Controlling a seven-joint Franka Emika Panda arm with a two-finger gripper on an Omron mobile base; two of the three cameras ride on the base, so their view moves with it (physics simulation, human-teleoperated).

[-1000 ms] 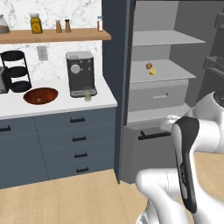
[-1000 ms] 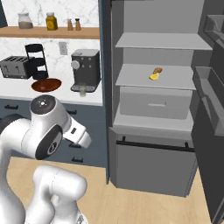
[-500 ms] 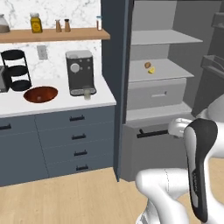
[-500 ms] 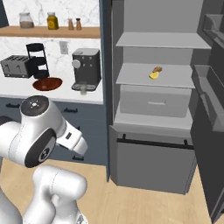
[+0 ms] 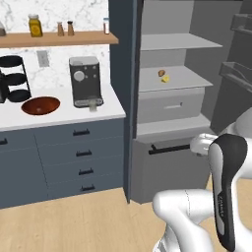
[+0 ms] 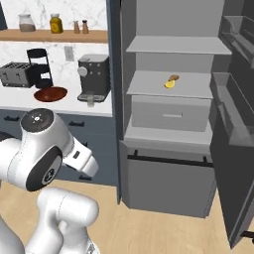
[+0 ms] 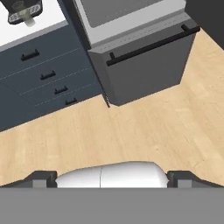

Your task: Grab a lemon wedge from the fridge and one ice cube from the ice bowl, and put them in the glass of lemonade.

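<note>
Fridge (image 6: 171, 124) shelf: lemon wedge (image 6: 169, 84), orientation unclear.

Both base views face the open fridge (image 5: 172, 98); hand view looks floorward.

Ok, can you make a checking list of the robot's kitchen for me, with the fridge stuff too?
Surface: white counter, pale wood floor.
Job's things: fridge open; lemon wedge on its middle shelf; ice bowl and glass of lemonade on the counter; ice cube too small to tell.
Clutter: brown item beside the wedge; coffee machine, black rack, toaster, shelf jars.
Grippers: gripper open, holding nothing, above the floor.
Cables: nothing seen.
Surroundings: dark blue drawers.
</note>
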